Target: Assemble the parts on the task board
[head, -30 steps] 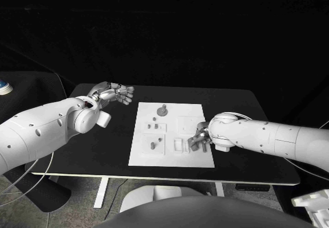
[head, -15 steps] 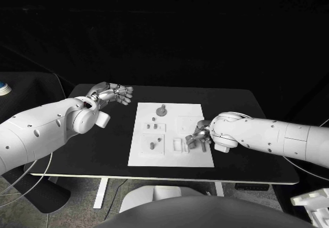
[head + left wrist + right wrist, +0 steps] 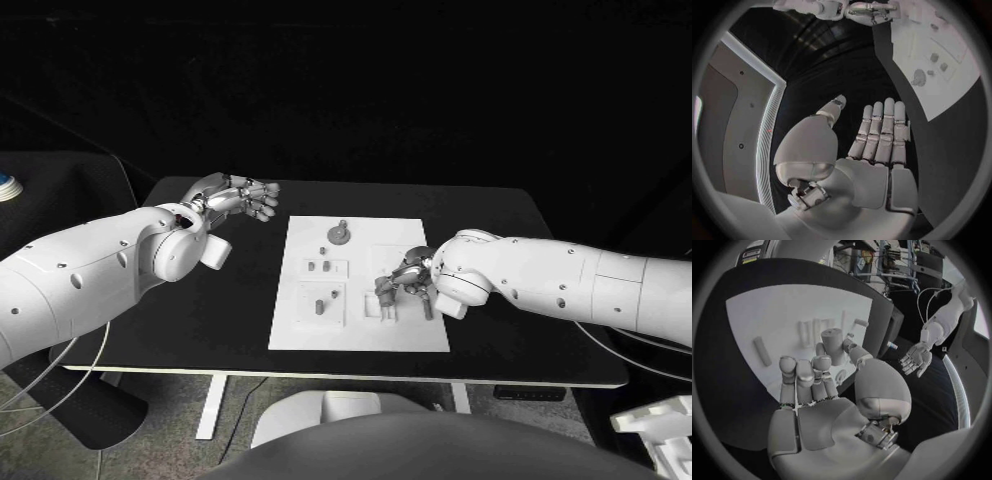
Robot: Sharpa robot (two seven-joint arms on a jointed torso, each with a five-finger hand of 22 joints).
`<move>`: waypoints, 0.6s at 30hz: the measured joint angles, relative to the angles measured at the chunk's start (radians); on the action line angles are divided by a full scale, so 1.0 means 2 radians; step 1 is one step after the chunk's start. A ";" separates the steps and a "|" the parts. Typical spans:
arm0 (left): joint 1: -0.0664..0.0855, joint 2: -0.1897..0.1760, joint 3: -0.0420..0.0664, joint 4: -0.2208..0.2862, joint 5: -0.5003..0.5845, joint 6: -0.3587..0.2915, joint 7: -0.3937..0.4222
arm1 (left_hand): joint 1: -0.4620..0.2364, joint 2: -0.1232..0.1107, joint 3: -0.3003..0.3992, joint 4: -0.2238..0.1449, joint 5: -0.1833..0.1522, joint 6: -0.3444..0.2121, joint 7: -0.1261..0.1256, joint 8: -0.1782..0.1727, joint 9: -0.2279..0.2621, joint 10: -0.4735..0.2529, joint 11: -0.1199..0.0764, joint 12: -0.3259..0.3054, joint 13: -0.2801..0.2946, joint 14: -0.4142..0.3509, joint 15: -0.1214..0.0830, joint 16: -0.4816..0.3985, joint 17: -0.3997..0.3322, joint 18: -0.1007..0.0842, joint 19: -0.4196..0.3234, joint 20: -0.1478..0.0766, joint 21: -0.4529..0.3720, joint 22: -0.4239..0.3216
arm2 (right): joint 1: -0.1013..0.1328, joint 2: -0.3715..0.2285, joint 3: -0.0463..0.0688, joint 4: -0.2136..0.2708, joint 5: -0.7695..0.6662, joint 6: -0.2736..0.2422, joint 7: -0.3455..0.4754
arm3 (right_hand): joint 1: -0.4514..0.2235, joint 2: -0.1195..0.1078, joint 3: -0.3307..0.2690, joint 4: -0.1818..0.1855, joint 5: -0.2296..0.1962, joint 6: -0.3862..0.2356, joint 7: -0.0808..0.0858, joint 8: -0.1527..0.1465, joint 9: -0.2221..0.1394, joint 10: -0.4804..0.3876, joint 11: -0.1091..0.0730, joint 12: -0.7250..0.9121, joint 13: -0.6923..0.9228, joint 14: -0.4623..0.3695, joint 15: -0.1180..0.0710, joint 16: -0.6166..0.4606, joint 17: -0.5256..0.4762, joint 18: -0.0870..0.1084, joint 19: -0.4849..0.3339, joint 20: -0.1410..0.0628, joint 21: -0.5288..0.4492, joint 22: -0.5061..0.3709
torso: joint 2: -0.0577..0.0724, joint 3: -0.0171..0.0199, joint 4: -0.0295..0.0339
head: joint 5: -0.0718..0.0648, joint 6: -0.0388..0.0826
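Note:
The white task board [image 3: 361, 330] lies in the middle of the black table. On it are a round piece with a peg [image 3: 339, 234], two small pieces [image 3: 320, 266], a short piece [image 3: 325, 300] and a long dark piece [image 3: 428, 306]. My right hand [image 3: 404, 282] hovers over the board's right front part. In the right wrist view a short grey cylinder [image 3: 834, 344] stands between the thumb and fingers of this hand [image 3: 817, 385], pinched there. A loose rod [image 3: 762, 351] lies on the board [image 3: 761, 310]. My left hand [image 3: 238, 197] is raised off the board's far left corner, fingers straight and apart, holding nothing.
The table's left edge [image 3: 137, 290] runs under my left arm, and bare black table [image 3: 490, 215] lies to the right of the board. The left wrist view shows the board [image 3: 954, 75] with the round piece [image 3: 919, 77] and my right hand [image 3: 870, 10] beyond it.
My right hand has shifted a little left and towards the board's middle, away from its front right corner. My left hand has stayed where it was.

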 measured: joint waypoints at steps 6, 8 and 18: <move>0.000 0.000 0.000 0.000 0.000 0.000 -0.001 | 0.000 0.000 0.000 0.000 0.000 0.000 0.000 0.000 0.000 0.000 0.000 0.000 0.000 0.000 0.000 0.000 0.000 0.000 0.000 0.000 0.000 0.000 | 0.001 0.012 -0.001 -0.006 0.053 -0.007 -0.003 | 0.000 0.000 0.000 0.000 0.000 0.001 0.000 0.000 0.000 0.000 0.000 0.000 0.000 0.001 0.000 0.000 0.000 0.000 0.000 0.000 0.000 0.000 | 0.000 -0.0003 0.0006 | -0.001 0.000; 0.000 0.000 0.000 0.000 0.000 0.000 -0.001 | 0.000 0.000 0.000 0.000 0.000 0.000 0.000 0.000 0.000 0.000 0.000 0.000 0.000 0.000 0.000 0.000 0.000 0.000 0.000 0.000 0.000 0.000 | 0.001 0.015 -0.001 -0.006 0.060 -0.009 -0.004 | 0.000 0.000 -0.001 -0.001 0.000 0.001 0.000 0.000 0.000 0.000 0.000 0.000 0.000 0.001 0.000 0.000 0.000 0.000 0.000 0.000 0.000 0.000 | 0.000 -0.0003 0.0008 | -0.001 0.000; 0.000 -0.001 0.000 0.002 0.000 0.001 -0.001 | -0.002 -0.002 0.000 0.000 0.000 0.000 0.000 0.000 0.000 0.000 0.000 -0.002 0.000 0.000 0.000 0.000 0.000 0.000 0.000 0.000 0.000 0.000 | 0.001 0.026 -0.005 -0.013 0.042 -0.021 -0.005 | 0.000 0.000 -0.001 -0.001 -0.001 0.002 0.001 0.000 0.000 0.000 0.000 0.000 0.000 0.002 0.000 0.000 0.000 -0.001 0.000 0.000 0.000 0.000 | 0.000 -0.0004 0.0008 | -0.001 0.000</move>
